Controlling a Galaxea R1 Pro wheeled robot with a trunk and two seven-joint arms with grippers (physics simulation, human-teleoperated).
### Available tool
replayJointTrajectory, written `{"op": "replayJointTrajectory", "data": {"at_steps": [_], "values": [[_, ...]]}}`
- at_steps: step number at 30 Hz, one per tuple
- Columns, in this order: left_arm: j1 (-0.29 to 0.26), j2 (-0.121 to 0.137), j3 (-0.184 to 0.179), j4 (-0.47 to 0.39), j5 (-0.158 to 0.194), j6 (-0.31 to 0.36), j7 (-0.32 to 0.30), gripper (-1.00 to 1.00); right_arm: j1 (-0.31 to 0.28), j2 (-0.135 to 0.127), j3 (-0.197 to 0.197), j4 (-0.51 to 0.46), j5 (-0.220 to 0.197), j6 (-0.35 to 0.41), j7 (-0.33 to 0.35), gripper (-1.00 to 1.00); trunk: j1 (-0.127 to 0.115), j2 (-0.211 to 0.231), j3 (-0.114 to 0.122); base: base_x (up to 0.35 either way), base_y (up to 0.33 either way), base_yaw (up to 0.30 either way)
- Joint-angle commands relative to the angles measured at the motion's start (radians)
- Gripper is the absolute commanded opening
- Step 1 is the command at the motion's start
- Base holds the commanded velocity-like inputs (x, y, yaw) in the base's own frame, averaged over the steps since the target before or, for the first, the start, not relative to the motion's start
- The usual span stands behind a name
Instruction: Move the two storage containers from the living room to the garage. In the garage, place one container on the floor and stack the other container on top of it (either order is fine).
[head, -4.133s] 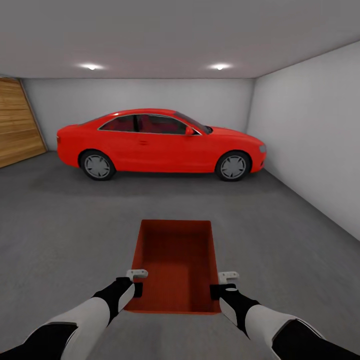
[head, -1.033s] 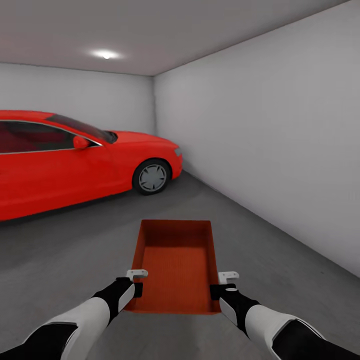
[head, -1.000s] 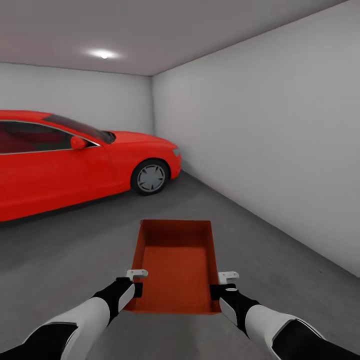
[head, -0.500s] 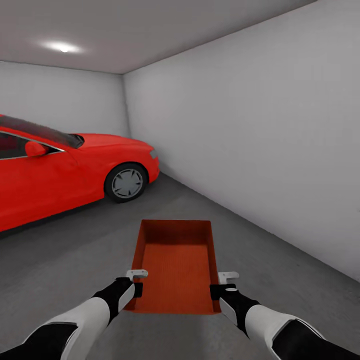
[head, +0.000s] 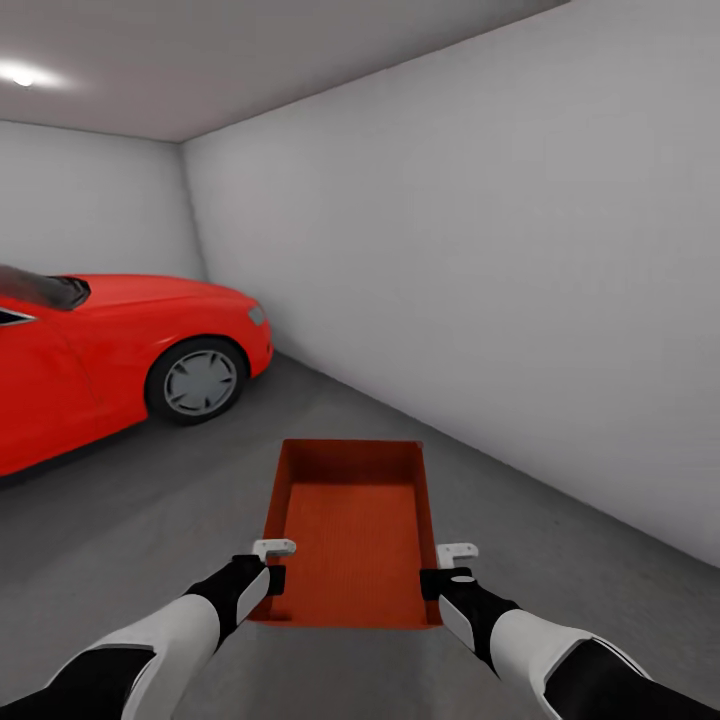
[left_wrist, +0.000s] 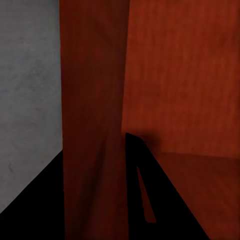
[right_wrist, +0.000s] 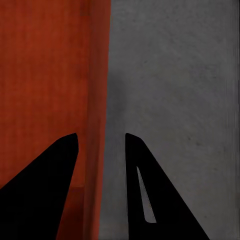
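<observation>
Garage floor of grey concrete, red car beside. Storage container carried above it, left gripper and right gripper each clamped on a side wall. Transport step; next, lower it onto the floor

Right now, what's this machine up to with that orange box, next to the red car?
The robot is carrying one storage container, an open-top red-orange bin, out in front of itself in the garage. The left gripper clamps one long wall near the robot's end and the right gripper clamps the opposite wall. The bin looks empty and is held above the dark grey floor. A red car is parked to the robot's left, and a plain white wall runs ahead and to its right.
</observation>
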Motion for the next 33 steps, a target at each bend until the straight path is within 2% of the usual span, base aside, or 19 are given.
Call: {"op": "replayJointTrajectory", "data": {"at_steps": [1, 33], "values": [[-0.001, 0.02, -0.004, -0.006, -0.01, -0.005, 0.007, -1.0, 0.0, 0.0, 0.015, 0.001, -0.019, 0.004, -0.005, -1.0, 0.001, -0.002, -0.002, 0.322, 0.0, -0.282], [-0.001, 0.02, -0.005, -0.004, -0.01, -0.005, 0.007, -1.0, 0.0, 0.0, 0.015, 0.001, -0.019, 0.004, -0.005, -1.0, 0.001, -0.002, -0.002, 0.322, 0.0, -0.282]]}}
